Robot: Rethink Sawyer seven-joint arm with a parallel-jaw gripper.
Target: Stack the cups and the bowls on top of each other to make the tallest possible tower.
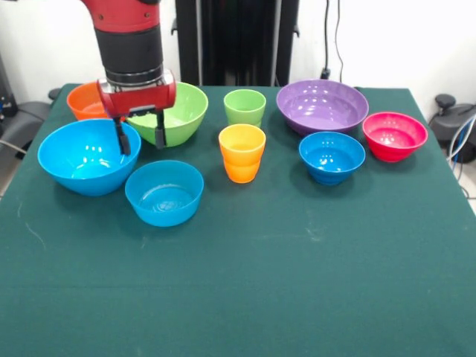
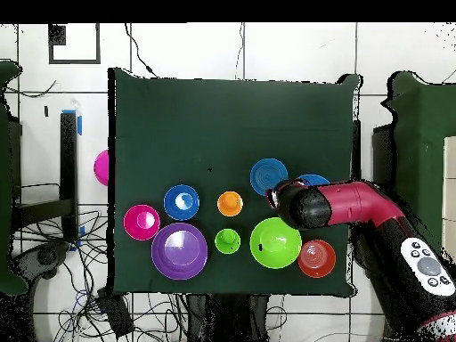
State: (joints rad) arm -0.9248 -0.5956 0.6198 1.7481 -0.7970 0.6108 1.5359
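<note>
The jaws are apart on the gripper [image 1: 139, 140], above the big blue bowl's [image 1: 85, 160] rim. Next come a small blue bowl [image 1: 164, 193], two stacked orange cups [image 1: 242, 152], a green cup [image 1: 245, 107], and a purple bowl [image 1: 321, 105]. Nothing else is stacked.

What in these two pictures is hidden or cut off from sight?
- Small orange bowl, front view: the arm covers its right part.
- Large blue bowl, overhead view: mostly under the arm.
- Gripper, overhead view: hidden beneath the arm.
- Pink object, overhead view: cut by the table edge.
</note>
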